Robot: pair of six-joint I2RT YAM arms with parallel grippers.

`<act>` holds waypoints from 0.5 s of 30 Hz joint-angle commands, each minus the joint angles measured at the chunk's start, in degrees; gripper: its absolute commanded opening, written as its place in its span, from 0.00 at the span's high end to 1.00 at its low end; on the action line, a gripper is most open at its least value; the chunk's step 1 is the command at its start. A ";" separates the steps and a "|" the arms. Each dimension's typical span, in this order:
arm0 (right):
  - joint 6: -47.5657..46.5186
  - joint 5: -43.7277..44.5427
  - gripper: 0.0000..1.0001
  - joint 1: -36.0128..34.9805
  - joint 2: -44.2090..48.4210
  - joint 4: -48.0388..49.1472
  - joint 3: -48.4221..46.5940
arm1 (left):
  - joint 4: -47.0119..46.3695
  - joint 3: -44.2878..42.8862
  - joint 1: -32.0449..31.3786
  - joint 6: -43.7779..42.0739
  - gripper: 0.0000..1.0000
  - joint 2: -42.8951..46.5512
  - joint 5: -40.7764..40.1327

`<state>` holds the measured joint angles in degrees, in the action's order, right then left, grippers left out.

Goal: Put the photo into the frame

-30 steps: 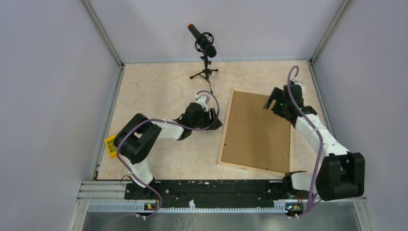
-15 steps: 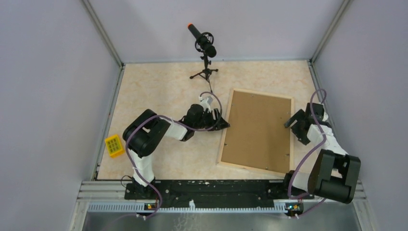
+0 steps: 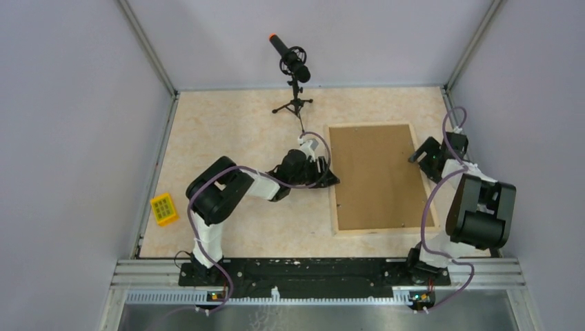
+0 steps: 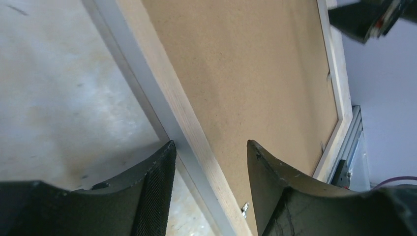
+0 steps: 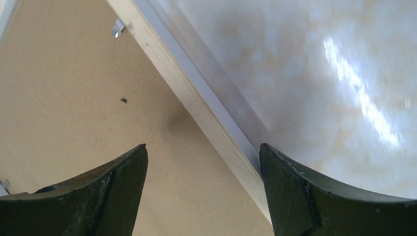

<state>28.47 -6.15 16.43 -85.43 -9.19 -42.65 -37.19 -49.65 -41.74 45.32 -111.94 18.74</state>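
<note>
The frame (image 3: 334, 196) lies face down on the table, its pale wood border around a brown backing board (image 3: 376, 176). The photo is out of view. My left gripper (image 3: 332, 178) is at the frame's left rail. In the left wrist view the left gripper (image 4: 210, 143) is open and straddles that rail (image 4: 162, 93), with its left finger against the rail's outer side. My right gripper (image 3: 419, 155) is at the frame's right rail, towards the far end. In the right wrist view the right gripper (image 5: 203, 146) is open wide, one finger over the board (image 5: 74, 98) and one outside the rail (image 5: 196, 108).
A microphone on a small tripod (image 3: 293, 69) stands at the back of the table. A yellow block (image 3: 164, 209) lies near the left wall. Small metal tabs (image 4: 244, 210) sit along the frame's inner edge. Grey walls close the table on three sides.
The frame has turned from tilted to square with the table and shifted right. My left gripper followed it rightward. The right gripper drew back from over the board to the right rail.
</note>
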 commanded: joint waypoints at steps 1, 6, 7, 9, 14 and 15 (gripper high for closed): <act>4.57 -14.49 0.20 -1.90 -6.57 7.34 -7.63 | 7.49 -3.64 -9.77 1.42 0.41 -4.33 4.69; 4.98 -19.44 0.20 -2.57 -18.06 10.30 -15.27 | 8.33 -8.18 -17.08 3.62 0.41 -8.05 3.78; 4.61 -19.85 0.20 -2.88 -20.11 9.78 -16.80 | 8.49 -9.24 -18.59 4.13 0.41 -9.02 3.59; 4.13 -19.95 0.20 -3.59 -23.02 9.39 -18.79 | 8.53 -11.62 -21.49 4.89 0.41 -11.18 3.84; 1.60 -18.43 0.20 -4.83 -25.04 6.00 -22.92 | 11.01 -14.06 -24.15 3.08 0.35 -10.40 2.71; 0.64 -17.77 0.20 -5.09 -25.17 3.43 -24.20 | 11.94 -13.36 -23.49 2.20 0.34 -8.99 1.73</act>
<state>30.04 -19.75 13.02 -108.84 4.86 -63.44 -32.97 -64.23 -66.98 49.74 -121.99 22.85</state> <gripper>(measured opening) 0.803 0.635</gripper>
